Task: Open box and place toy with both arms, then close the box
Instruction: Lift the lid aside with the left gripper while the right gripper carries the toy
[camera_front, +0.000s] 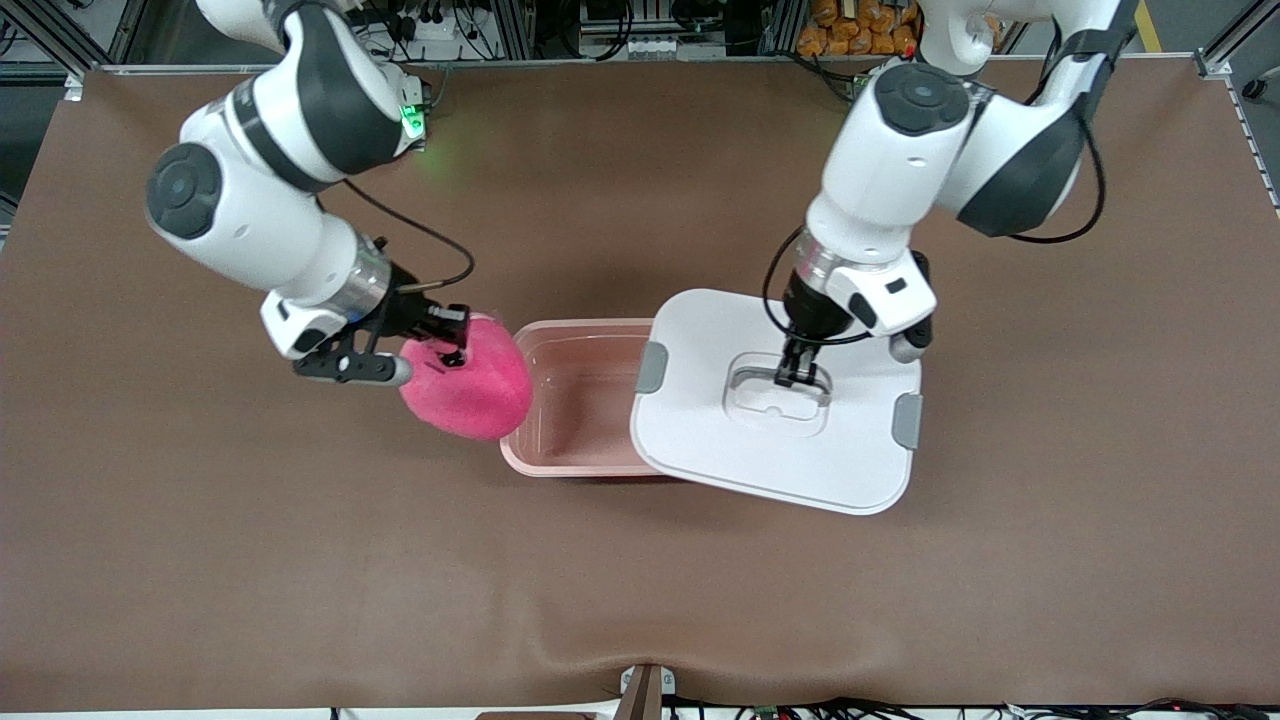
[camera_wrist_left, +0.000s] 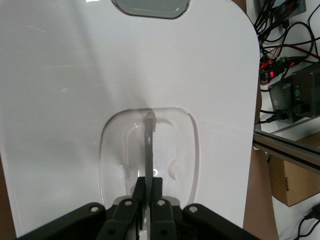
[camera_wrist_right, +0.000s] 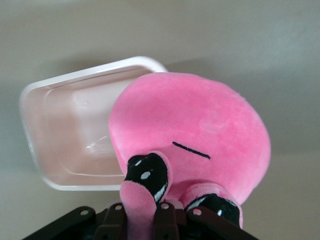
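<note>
**Lid lifted aside, toy held at the open box**

While the box (camera_front: 585, 400) stands open near the middle of the brown table (camera_front: 300, 560), its white lid (camera_front: 700, 440) is held up by the left pincer (camera_front: 797, 372), whose fingers are closed tight on the thin handle (camera_wrist_left: 149, 145) standing in the lid's recess. On a clock face laid over the front view, the lid is seen at about 3 o'clock from the box, overlapping the rim toward the left arm's end, with one grey clip (camera_front: 651, 367) over the box and another (camera_front: 907, 420) at the lid's outer edge. At about 9 o'clock from the box, the pink toy (camera_front: 470, 385) is gripped by the right pincer (camera_front: 452, 352), closed on one of its small bumps. The toy is seen hanging over the box's rim toward the right arm's end.
</note>
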